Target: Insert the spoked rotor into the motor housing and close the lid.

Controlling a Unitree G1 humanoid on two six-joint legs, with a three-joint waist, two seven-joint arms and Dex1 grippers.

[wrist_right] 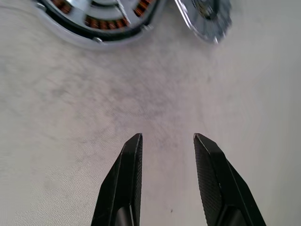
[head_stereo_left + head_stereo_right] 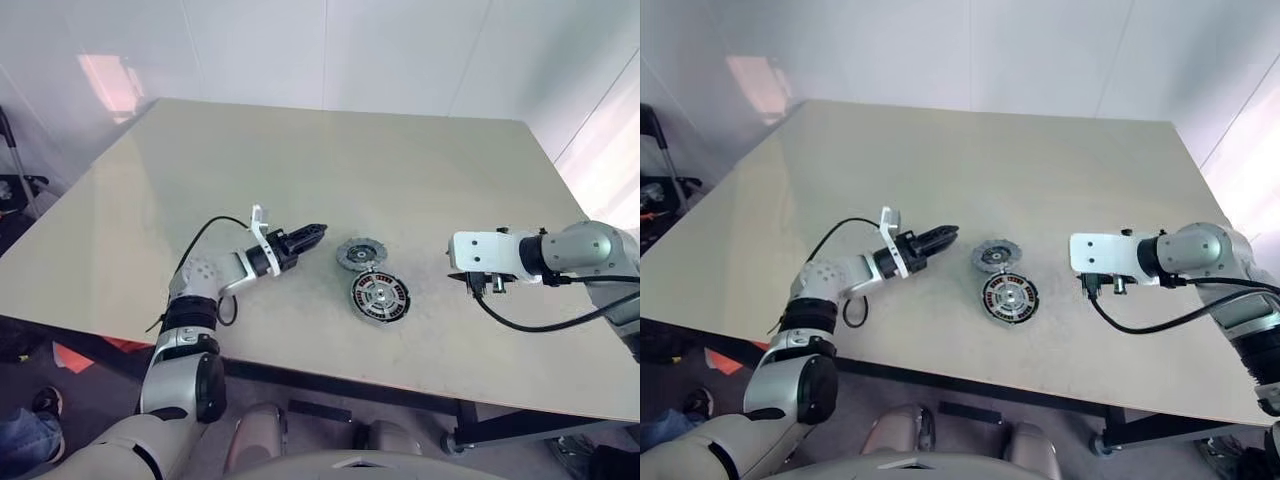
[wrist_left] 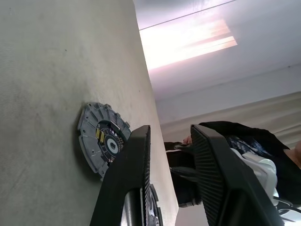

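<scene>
Your rotor [image 2: 380, 296] already sits inside the motor housing [image 2: 364, 313] near the middle of the table [image 2: 330, 160], silver spokes over the copper windings, so, as I judge it, only the closing is left. The lid [image 2: 361, 254] lies flat on the table just beside the housing, at about eleven o'clock from it, and it looks untouched; whether the two rims touch you cannot tell from here.

Your left gripper [image 2: 316, 232] sits at about nine o'clock from the lid, close to it but apart, fingers pointing level across the table toward it. Its jaws stand narrowly parted with nothing between them; the left wrist view shows the lid lying beyond the left finger [image 3: 129, 174]. That pose suits a sideways pinch on the lid's edge.

Your right gripper [image 1: 165, 141] is well apart from the housing, at about three o'clock, forearm stretched across the table and wrist tipped down. Its jaws are parted and empty over bare table, with the housing's edge ahead of them. It seems to be moving in toward the housing.
</scene>
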